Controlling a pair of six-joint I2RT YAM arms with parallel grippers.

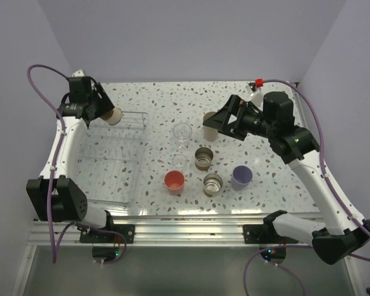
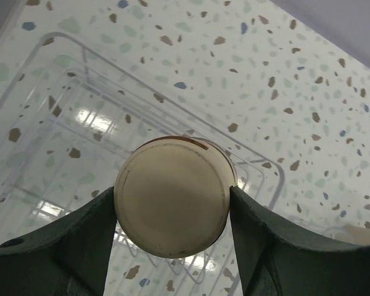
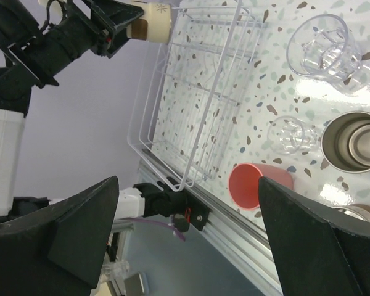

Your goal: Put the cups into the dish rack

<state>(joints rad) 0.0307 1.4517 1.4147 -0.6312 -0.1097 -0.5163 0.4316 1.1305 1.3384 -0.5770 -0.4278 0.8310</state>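
Our left gripper pinches a cream cup across its walls over the dish rack; light, stiff, slick, we judge (likely fragile). Right gripper gapes empty.

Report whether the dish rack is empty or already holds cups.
Empty. The top view shows only bare ridges in the dish rack; the nearest cup is held by the left gripper over its far end.

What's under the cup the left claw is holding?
The clear dish rack sits below, with the speckled table showing through it. The cup covers the patch right beneath itself, so that part is hidden.
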